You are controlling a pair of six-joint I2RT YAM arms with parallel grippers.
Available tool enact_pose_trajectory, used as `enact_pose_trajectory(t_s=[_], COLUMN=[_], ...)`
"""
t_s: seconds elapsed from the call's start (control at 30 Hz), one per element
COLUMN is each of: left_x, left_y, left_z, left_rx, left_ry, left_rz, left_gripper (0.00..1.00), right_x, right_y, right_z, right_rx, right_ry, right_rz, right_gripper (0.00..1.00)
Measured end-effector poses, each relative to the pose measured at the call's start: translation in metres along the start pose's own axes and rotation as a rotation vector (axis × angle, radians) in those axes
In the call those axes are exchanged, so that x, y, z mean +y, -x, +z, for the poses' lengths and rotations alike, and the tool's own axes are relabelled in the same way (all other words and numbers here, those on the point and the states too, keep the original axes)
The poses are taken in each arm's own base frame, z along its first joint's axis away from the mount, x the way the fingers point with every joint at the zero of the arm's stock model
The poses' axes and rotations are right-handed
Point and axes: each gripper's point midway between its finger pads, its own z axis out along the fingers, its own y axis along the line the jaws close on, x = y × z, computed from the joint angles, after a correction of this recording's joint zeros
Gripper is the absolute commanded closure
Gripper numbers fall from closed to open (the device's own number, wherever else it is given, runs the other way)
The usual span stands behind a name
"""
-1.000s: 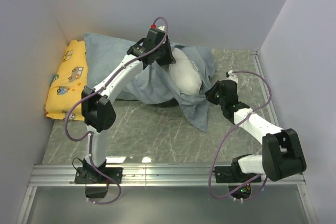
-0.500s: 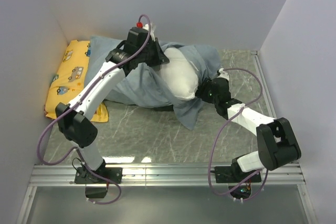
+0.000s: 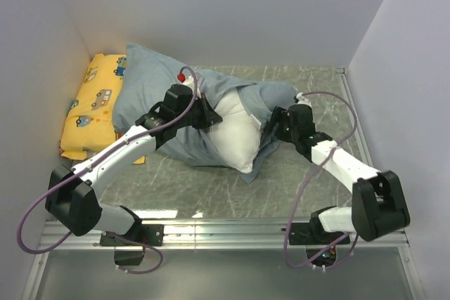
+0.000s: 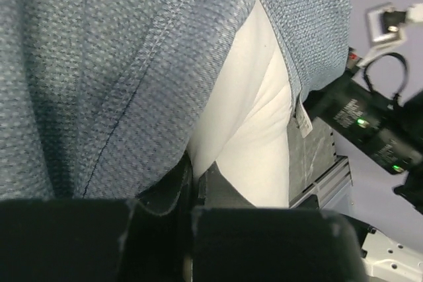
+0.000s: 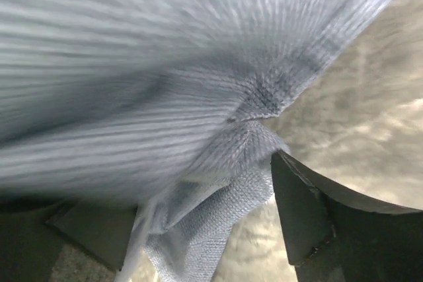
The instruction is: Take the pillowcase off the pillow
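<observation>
Nearest, along the front edge of the desk (image 3: 190, 184), both arm bases sit bolted to a metal rail (image 3: 225, 231), and the arms reach away toward the bedding. Just past a stretch of bare marbled surface, the pillow (image 3: 235, 138) lies near the middle of the desk. Its white near end is uncovered, with one corner pointing toward the rail.

The right gripper (image 3: 273, 126) is at the pillow's right side, against the loose edge of the pillowcase (image 3: 151, 93). Its wrist view shows the fingers (image 5: 301, 212) standing apart, with a fold of striped fabric hanging between them, not pinched.

The left gripper (image 3: 202, 112) sits at the pillow's left side. Its fingers are together, clamped on the pillowcase hem where blue-grey cloth meets white pillow.

Farther back, the pillowcase covers the pillow's far end and spreads toward the back-left corner. There its edge overlaps the yellow cushion (image 3: 88, 110), which lies against the left wall (image 3: 35, 68).
</observation>
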Motion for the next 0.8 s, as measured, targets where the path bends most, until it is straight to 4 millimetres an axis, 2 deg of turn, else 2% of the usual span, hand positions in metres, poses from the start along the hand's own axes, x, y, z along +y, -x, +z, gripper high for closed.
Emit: enact_pose_trajectory(t_s=[0.2, 0.33, 0.43, 0.57, 0.67, 0.77, 0.8], left_x=[0.008, 0.009, 0.007, 0.005, 0.003, 0.001, 0.000], left_y=[-0.014, -0.019, -0.021, -0.023, -0.025, -0.027, -0.027], left_z=[0.001, 0.002, 0.002, 0.002, 0.002, -0.002, -0.005], left_rx=[-0.007, 0.003, 0.006, 0.009, 0.011, 0.008, 0.004], left_ry=[-0.024, -0.027, -0.031, -0.033, -0.033, -0.031, -0.031], left_rz=[-0.023, -0.030, -0.026, -0.022, -0.017, -0.010, -0.005], left_gripper=[1.00, 1.00, 1.00, 1.00, 1.00, 1.00, 1.00], right_x=[0.005, 0.025, 0.052, 0.094, 0.100, 0.086, 0.082], right_y=[0.040, 0.060, 0.060, 0.038, 0.037, 0.041, 0.043], right_z=[-0.037, -0.061, -0.080, -0.093, -0.082, -0.057, -0.050], right_rx=[-0.095, -0.151, -0.181, -0.161, -0.143, -0.129, -0.123], right_ry=[0.018, 0.080, 0.147, 0.236, 0.201, 0.079, 0.044], right_rz=[-0.019, -0.060, -0.127, -0.244, -0.276, -0.287, -0.290], right_gripper=[0.14, 0.13, 0.10, 0.12, 0.20, 0.45, 0.63])
